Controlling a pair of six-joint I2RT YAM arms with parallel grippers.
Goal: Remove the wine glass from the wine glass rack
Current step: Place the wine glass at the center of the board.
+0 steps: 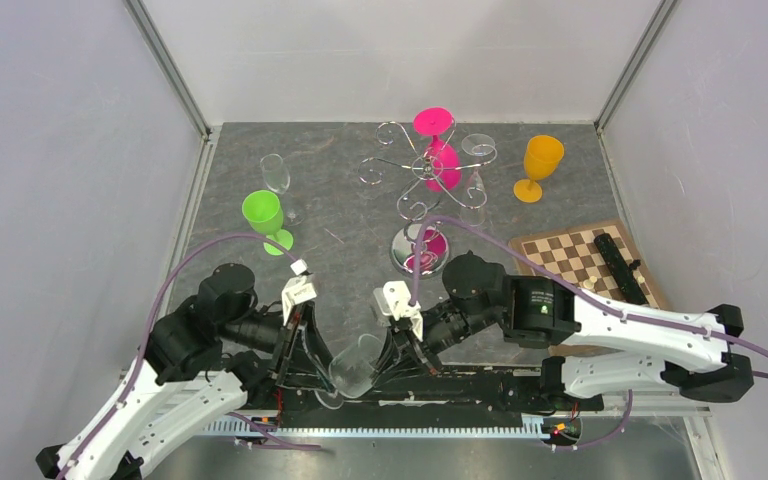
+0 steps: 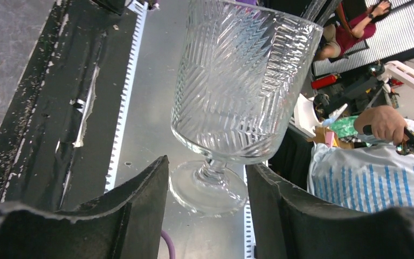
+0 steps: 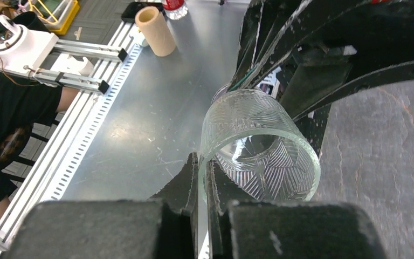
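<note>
A clear cut-pattern wine glass [image 1: 352, 368] is held tilted over the near edge, between my two grippers. My right gripper [image 1: 400, 352] is shut on it: in the right wrist view the fingers [image 3: 203, 171] pinch the wall of the glass [image 3: 261, 144] at its rim. My left gripper [image 2: 207, 171] is open, its jaws on either side of the stem and foot of the glass [image 2: 237, 91] without visibly touching. In the top view the left gripper [image 1: 310, 368] is just left of the glass. The chrome wine glass rack [image 1: 422, 178] stands at the back, with a pink glass [image 1: 442, 160] and a clear glass [image 1: 476, 152] on its arms.
A green glass [image 1: 264, 214] and a clear glass [image 1: 276, 175] stand at the back left. An orange glass [image 1: 540, 165] stands at the back right. A chessboard [image 1: 572, 258] with a black object [image 1: 622, 266] lies at the right. A metal rail [image 1: 380, 425] runs along the near edge.
</note>
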